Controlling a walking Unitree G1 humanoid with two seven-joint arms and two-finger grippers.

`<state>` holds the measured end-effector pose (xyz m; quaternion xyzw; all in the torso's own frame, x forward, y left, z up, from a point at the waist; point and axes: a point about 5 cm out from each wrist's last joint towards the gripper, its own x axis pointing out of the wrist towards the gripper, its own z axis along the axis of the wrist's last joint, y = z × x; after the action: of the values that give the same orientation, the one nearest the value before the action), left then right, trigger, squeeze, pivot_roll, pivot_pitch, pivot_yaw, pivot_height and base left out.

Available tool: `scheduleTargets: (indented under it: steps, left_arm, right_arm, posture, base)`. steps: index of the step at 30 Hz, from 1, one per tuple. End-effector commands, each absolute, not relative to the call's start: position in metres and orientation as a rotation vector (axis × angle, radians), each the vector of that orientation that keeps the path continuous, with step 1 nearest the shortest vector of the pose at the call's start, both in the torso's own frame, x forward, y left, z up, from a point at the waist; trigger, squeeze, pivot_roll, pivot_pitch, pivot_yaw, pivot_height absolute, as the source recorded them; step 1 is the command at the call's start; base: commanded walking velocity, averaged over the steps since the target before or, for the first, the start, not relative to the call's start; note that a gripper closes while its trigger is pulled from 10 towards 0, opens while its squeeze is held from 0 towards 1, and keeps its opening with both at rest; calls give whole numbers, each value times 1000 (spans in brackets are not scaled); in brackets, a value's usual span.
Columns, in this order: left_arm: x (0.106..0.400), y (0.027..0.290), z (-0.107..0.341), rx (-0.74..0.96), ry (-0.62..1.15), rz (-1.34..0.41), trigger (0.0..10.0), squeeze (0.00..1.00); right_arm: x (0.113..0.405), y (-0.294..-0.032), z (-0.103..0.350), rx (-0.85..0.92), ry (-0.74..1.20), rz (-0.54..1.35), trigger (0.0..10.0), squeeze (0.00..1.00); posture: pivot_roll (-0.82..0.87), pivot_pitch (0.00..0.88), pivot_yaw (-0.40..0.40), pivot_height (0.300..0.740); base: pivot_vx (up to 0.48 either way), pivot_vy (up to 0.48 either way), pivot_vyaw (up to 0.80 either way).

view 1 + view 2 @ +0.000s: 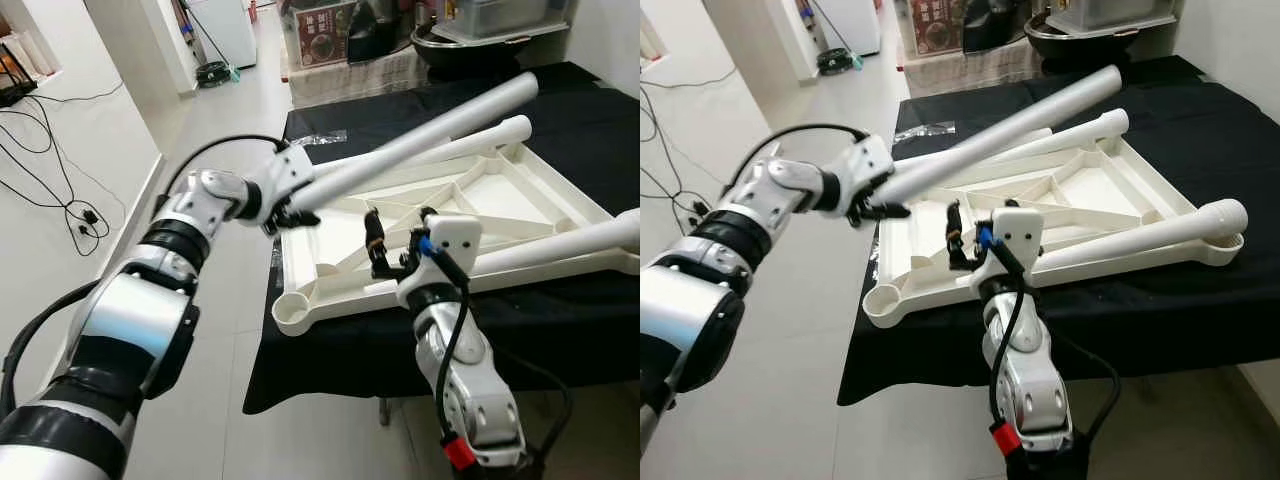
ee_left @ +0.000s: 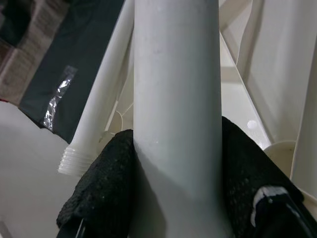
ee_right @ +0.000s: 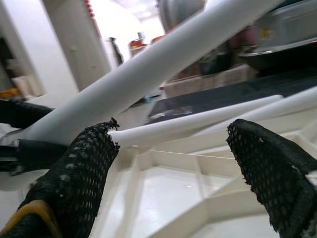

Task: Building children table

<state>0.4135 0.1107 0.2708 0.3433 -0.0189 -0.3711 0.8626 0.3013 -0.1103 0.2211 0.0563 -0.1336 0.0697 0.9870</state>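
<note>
Left eye view shows the left gripper [image 1: 292, 215] clamping a white table leg [image 1: 420, 137] above the upturned tabletop [image 1: 500, 195]; steer its threaded end squarely into a corner socket [image 1: 291, 311], right gripper [image 1: 392, 243] spread open alongside.

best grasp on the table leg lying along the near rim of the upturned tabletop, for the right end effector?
Grip the table leg mid-shaft, coming from above, fingers across it. It lies nearly flat on the tabletop rim, round and uniform; the right end effector hangs open beside it.

A table draped in black cloth [image 1: 590, 300] carries an upturned white plastic ribbed tabletop [image 1: 520, 195] and a crumpled clear plastic wrapper [image 1: 320, 138] near its far left corner.
</note>
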Motion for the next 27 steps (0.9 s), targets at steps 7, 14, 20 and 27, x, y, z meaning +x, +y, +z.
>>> scheduleTargets:
  steps: [7,14,20,27]
  left_arm:
    - [402,119,240,626,-150,-724,10000,0]
    - [364,118,207,525,-272,-586,10000,0]
    - [349,115,197,475,-292,-550,10000,0]
    - [338,106,194,438,-298,-549,10000,0]
  right_arm:
    - [315,-114,220,221,-225,251,10000,416]
    - [333,-116,229,487,-149,492,10000,604]
    - [335,-119,232,628,-126,636,10000,0]
    - [336,-116,235,641,-145,681,10000,0]
  posture:
    - [-18,0,61,740]
    - [-10,0,18,740]
    - [-3,0,2,740]
    - [1,0,-2,740]
  base:
    - [0,0,0]
    - [0,0,0]
    - [0,0,0]
    - [0,0,0]
